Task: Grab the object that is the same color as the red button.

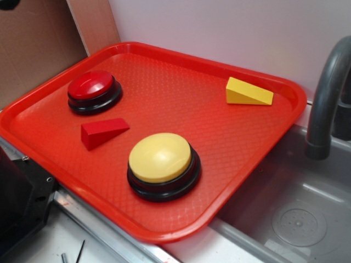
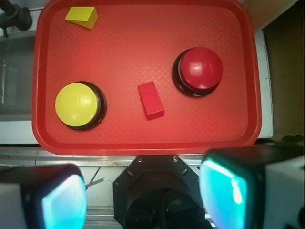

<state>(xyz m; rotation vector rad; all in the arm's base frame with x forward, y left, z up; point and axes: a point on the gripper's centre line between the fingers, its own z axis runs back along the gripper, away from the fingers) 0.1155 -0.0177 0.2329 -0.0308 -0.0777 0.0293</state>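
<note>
Red tray (image 1: 230, 164), four items, listed left to right in the exterior view.
Red button (image 1: 92, 87) at tray's left; red wedge (image 1: 103, 132) beside it; yellow button (image 1: 162, 161) near front; yellow wedge (image 1: 248, 92) far right. Gripper (image 2: 143, 200) spread, empty, off tray's front edge.

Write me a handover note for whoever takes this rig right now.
Gripper: jaws open, empty, high above the tray's near edge.
Red wedge: lying on the tray between the red button and the yellow button, touching neither.
Yellow wedge: far corner, not the target.
Done: nothing grasped yet.
Left: move over the red wedge, descend, close on it, lift.
</note>
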